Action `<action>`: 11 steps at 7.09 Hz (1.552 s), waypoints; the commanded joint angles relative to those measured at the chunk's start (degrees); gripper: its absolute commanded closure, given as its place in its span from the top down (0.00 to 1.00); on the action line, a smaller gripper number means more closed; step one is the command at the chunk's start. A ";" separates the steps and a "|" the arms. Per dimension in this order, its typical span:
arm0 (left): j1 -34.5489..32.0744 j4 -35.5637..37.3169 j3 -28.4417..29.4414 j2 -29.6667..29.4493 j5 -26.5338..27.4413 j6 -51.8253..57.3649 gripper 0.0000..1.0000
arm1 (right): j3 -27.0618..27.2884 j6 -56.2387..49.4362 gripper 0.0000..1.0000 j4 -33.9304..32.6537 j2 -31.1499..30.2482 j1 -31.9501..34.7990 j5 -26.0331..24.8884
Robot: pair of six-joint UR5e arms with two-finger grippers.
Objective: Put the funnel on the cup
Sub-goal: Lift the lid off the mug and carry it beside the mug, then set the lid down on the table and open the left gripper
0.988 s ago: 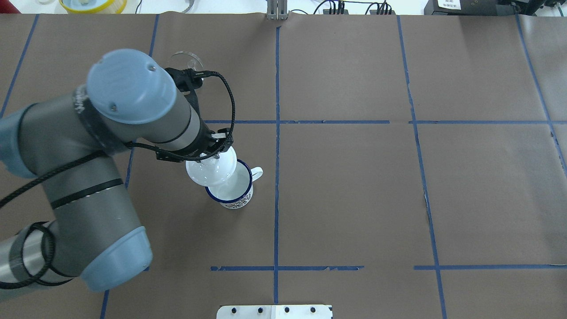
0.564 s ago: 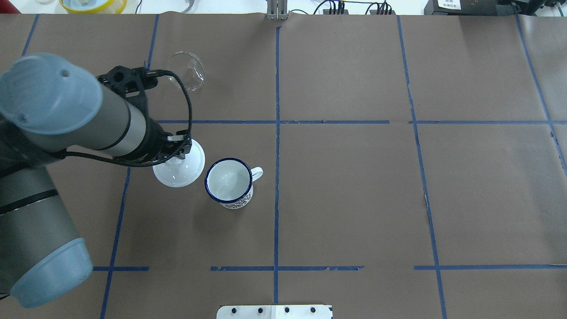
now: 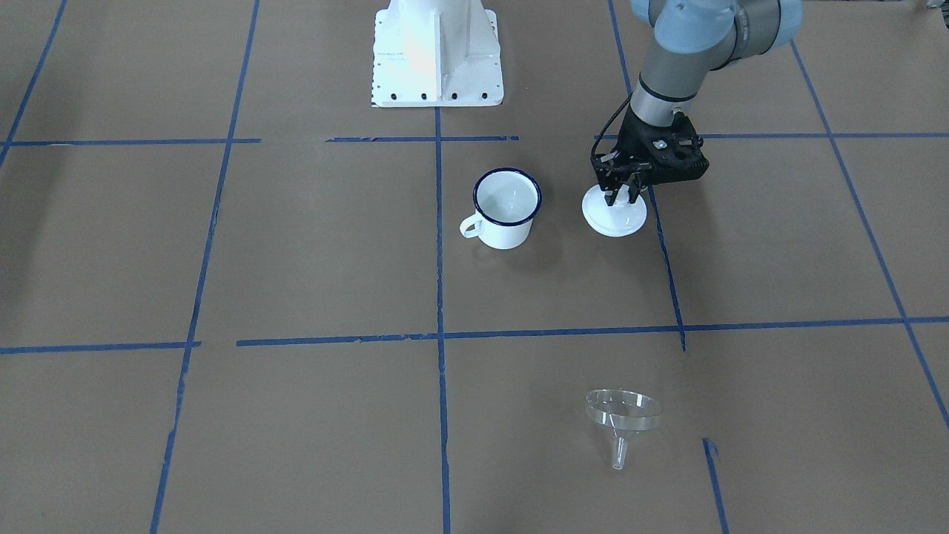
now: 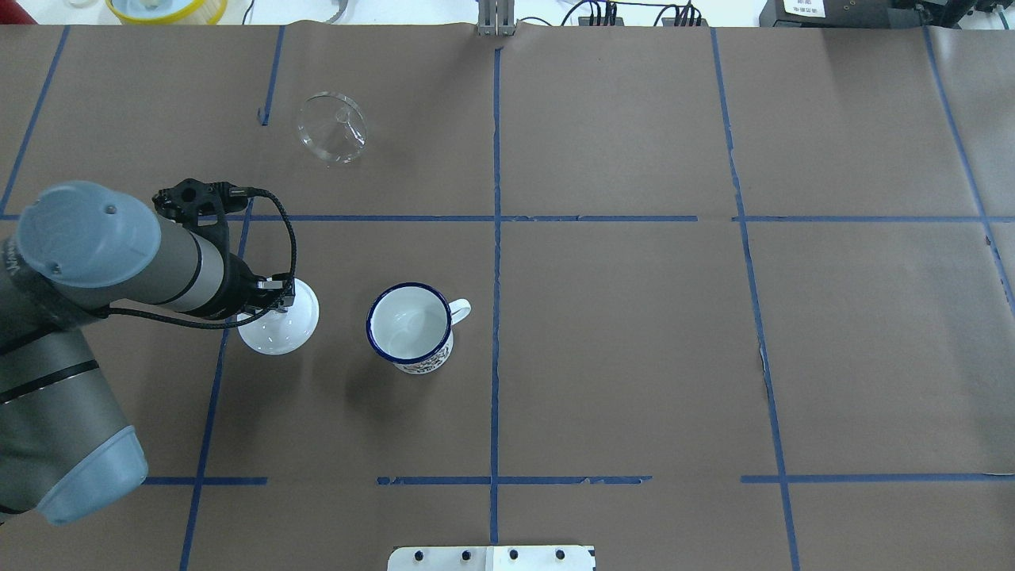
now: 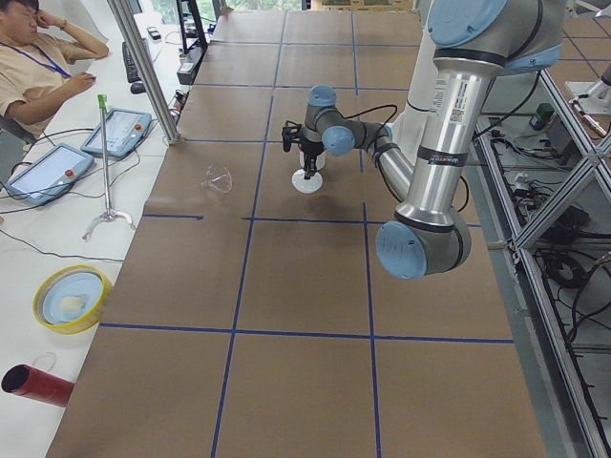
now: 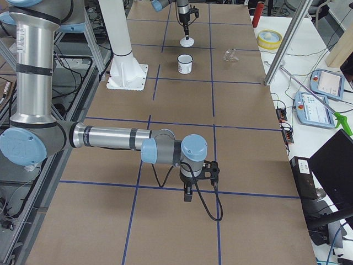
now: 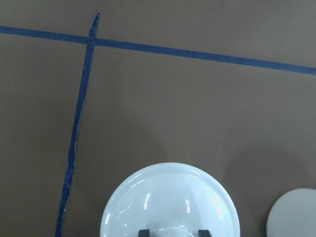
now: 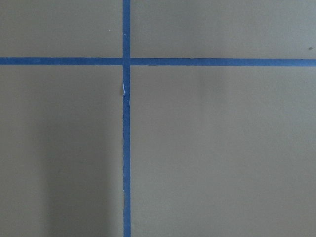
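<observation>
The clear funnel (image 4: pixel 331 127) lies tilted on the brown table at the far left, apart from everything; it also shows in the front view (image 3: pixel 623 411). The white cup with a dark blue rim (image 4: pixel 409 323) stands upright and uncovered, handle to the right; it also shows in the front view (image 3: pixel 507 202). My left gripper (image 4: pixel 273 301) is shut on the knob of a white round lid (image 4: pixel 279 325), low over the table left of the cup. The left wrist view shows the lid (image 7: pixel 170 202) between my fingers (image 7: pixel 143 232). My right gripper (image 6: pixel 187 193) shows only in the right side view; it is open.
Blue tape lines (image 4: pixel 496 238) divide the brown table cover. The robot's white base plate (image 3: pixel 437 55) stands in front of the cup. A yellow-rimmed bowl (image 4: pixel 166 8) sits beyond the table's far left edge. An operator (image 5: pixel 38 67) sits at the far side.
My left gripper has carried the white lid off the cup's rim to the left and lower. The cup now stands open. The funnel has not moved.
</observation>
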 commanded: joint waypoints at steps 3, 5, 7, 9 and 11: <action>1.36 -4.30 4.89 -0.77 -0.07 0.10 0.00 | 0.00 0.00 1.00 0.00 0.00 0.00 0.00; 1.36 -4.30 4.80 -0.86 -0.15 0.19 0.00 | 0.00 0.00 1.00 0.00 0.00 0.00 0.00; 1.36 -4.30 4.98 -1.30 -0.15 0.19 0.12 | 0.00 0.00 1.00 0.00 0.00 0.00 0.00; 1.44 -4.30 5.76 -1.47 -0.07 0.10 0.31 | 0.00 0.00 1.00 0.00 0.00 0.00 0.00; 1.36 -4.21 5.68 -1.48 -0.07 0.01 0.89 | 0.00 0.00 1.00 0.00 0.00 0.00 0.00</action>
